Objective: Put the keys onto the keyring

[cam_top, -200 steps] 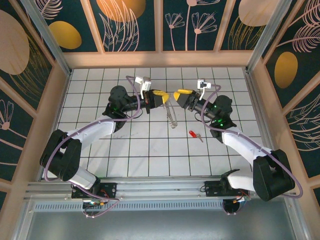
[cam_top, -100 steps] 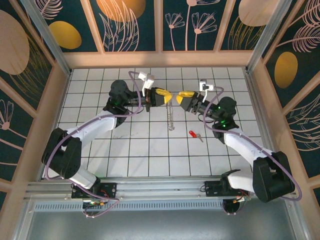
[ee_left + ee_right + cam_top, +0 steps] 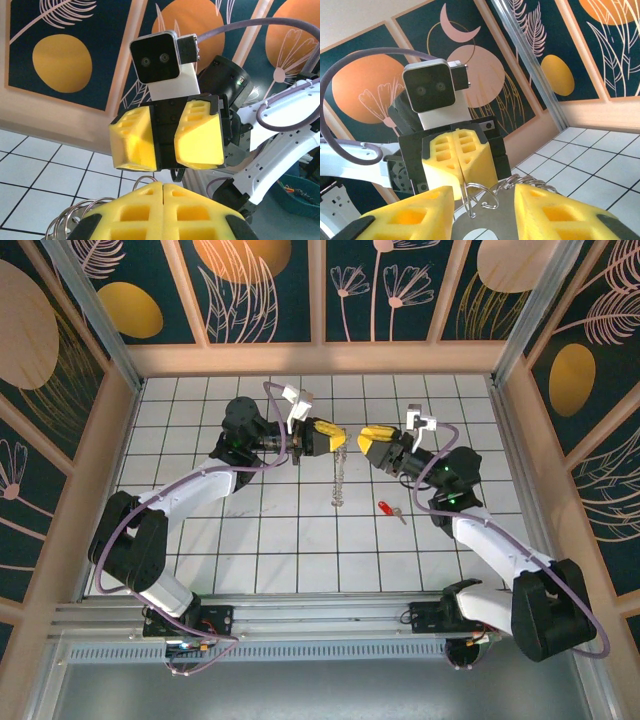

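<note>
— What stands at the left of the table [image 3: 260, 540]?
— The left gripper [image 3: 341, 437], raised over the far middle tiles and pointing right. Its yellow pads are pressed flat together, clamped on the top of the keyring [image 3: 338, 476].
— And the keyring itself?
— It is a stiff, flat metal piece with wire rings along its edge, held in that grip. Its lower end is down by the tiles, but whether it touches them cannot be told. In the right wrist view, thin wire loops stick out from the closed pads.
— What faces it?
— The right gripper [image 3: 362, 434], nose to nose with the left one and just beside it. Its fingers [image 3: 555, 212] stand apart with the wire loops still ahead of them. Its pads do not touch the wire.
— Where is the key?
— The red-headed key [image 3: 387, 508] lies flat on the table, to the right of the keyring's lower end and near the right arm, apart from both grippers.
</note>
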You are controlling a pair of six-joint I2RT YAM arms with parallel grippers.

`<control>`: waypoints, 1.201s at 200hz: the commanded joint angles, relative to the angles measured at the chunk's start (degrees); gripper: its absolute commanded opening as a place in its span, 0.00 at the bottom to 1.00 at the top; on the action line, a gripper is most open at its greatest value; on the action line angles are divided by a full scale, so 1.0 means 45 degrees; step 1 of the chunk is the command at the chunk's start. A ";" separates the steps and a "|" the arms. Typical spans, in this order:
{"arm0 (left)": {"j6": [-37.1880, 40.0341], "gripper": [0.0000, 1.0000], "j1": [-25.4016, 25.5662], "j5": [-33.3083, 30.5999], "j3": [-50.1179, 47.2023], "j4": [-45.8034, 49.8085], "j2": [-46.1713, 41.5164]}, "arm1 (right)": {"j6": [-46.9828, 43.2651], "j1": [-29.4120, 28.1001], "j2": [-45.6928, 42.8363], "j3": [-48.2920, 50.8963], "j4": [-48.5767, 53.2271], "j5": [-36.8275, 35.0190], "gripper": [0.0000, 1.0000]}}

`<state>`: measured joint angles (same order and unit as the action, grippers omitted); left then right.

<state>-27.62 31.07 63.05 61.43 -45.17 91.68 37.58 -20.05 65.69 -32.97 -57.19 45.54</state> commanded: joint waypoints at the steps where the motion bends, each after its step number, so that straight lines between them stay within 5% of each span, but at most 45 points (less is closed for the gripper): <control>1: 0.0161 0.00 -0.0088 0.0418 0.0291 -0.0466 0.0025 | 0.0161 -0.0133 0.0307 -0.0251 -0.0896 0.0212 0.35; 135: -0.0720 0.00 -0.0088 0.0384 0.0485 -0.1446 0.0544 | 0.0590 -0.0263 0.1485 -0.0526 -0.2127 0.0569 0.27; 240: -0.0738 0.00 -0.0088 0.0423 0.0509 -0.1561 0.0662 | 0.0234 0.0031 0.0073 -0.0038 -0.1078 0.0592 0.28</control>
<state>-30.26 31.03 64.10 61.73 -48.23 94.04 39.35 -20.18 68.73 -33.69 -62.00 47.00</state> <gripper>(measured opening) 0.050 0.283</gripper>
